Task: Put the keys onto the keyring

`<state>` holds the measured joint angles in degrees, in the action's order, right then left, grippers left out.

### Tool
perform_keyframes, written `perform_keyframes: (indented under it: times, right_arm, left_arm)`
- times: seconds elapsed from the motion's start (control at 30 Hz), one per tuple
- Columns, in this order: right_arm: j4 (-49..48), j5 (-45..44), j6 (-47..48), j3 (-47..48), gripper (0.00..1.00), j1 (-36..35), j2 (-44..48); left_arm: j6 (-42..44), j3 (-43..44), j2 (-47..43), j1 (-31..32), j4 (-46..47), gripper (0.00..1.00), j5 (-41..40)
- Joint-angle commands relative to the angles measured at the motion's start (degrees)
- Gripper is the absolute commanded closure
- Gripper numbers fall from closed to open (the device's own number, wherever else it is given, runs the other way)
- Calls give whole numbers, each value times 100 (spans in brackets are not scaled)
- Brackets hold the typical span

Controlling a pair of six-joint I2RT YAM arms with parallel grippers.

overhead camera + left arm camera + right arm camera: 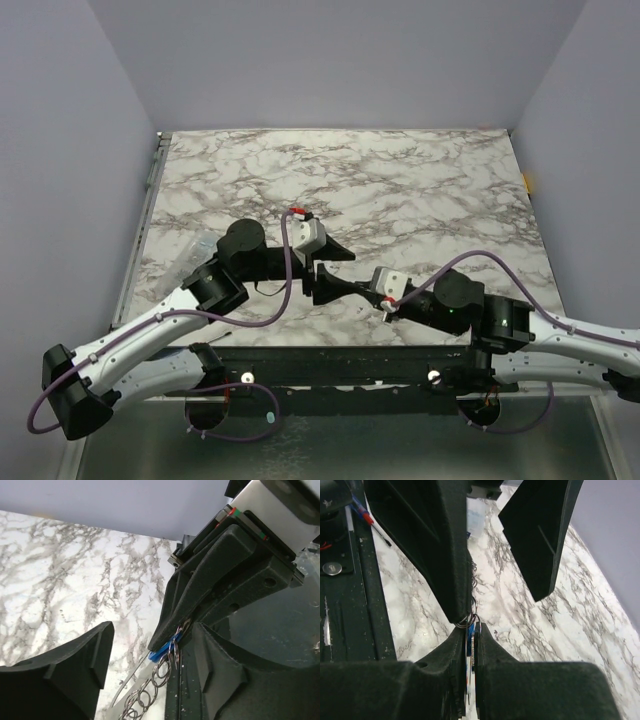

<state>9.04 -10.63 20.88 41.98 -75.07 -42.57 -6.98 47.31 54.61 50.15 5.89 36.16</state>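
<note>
Well, my right tool (471, 627) pinches the blue key (162, 653), left tool (333, 270) stands open (nothing in it); threading looks unfinished.

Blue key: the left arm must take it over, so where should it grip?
Probably the blue key by its end poking out beside the right gripper, coming from the table side: the rest is pinched in those shut jaws, and rings dangle below.

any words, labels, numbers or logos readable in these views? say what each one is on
No text can be read in any view.
Clear packet: any print on it is too small and blurred to read.
Blue key pinched in the right hand: no marking legible.
</note>
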Motion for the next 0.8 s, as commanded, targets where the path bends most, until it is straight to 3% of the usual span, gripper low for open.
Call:
perform_keyframes:
  times: [0.0, 0.33, 0.77]
  right_arm:
    - [807, -250, 146, 409, 99, -40, -121]
    - [1843, -895, 584, 900, 99, -36, -271]
    - [2178, -684, 1059, 1030, 99, -34, -615]
  left_arm:
    - [312, -76, -274, -153, -192, 25, 238]
    - [544, -86, -135, -291, -413, 21, 556]
    - [245, -38, 609, -284, -202, 34, 1086]
